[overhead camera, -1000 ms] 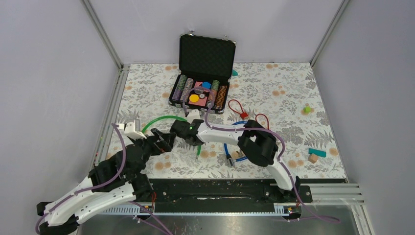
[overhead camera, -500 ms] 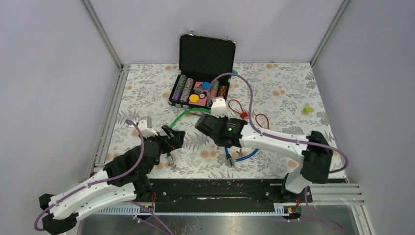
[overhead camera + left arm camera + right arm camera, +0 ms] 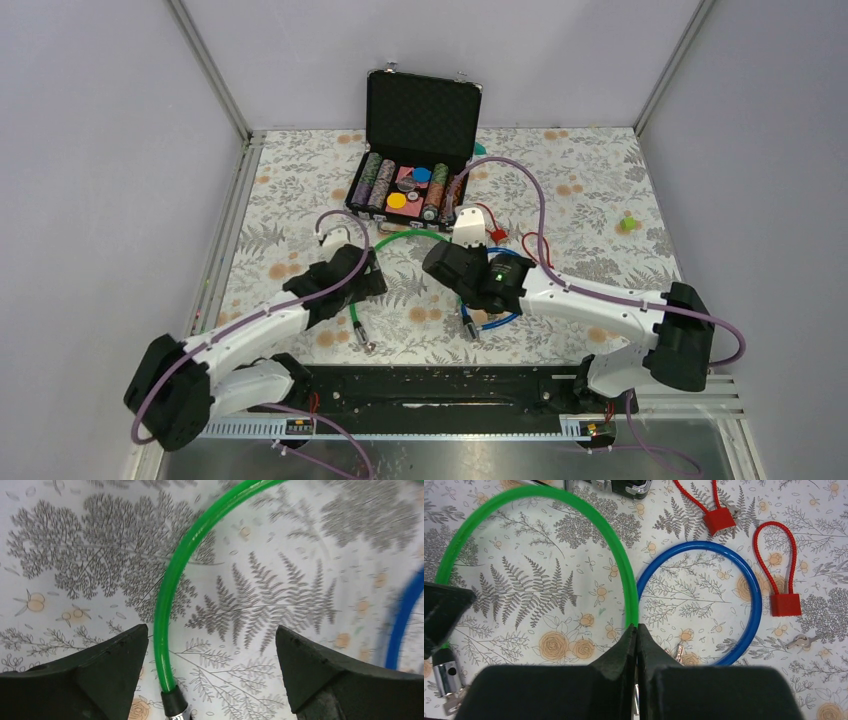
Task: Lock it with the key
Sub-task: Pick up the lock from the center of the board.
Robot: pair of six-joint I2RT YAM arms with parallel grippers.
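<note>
A green cable lock (image 3: 400, 237) lies in a wide arc on the flowered table. My right gripper (image 3: 445, 262) is shut on one end of it; in the right wrist view the green cable (image 3: 616, 545) runs into my closed fingertips (image 3: 636, 630), with a sliver of metal between them. My left gripper (image 3: 365, 282) is open and straddles the cable (image 3: 165, 595) just above its black-collared end (image 3: 172, 702), without touching it. That end's metal cylinder (image 3: 443, 677) lies at the lower left. A loose silver key (image 3: 801, 641) lies by a red padlock (image 3: 785, 604).
A blue cable lock (image 3: 751, 585) lies right of the green one, with small metal pieces (image 3: 679, 650) inside its loop. A second red padlock (image 3: 719, 520) lies nearer the open black chip case (image 3: 420, 110). A small toy (image 3: 628, 222) lies at the far right.
My right gripper has moved right, dragging the green cable's end with it. My left arm has come down over the cable's other end.
</note>
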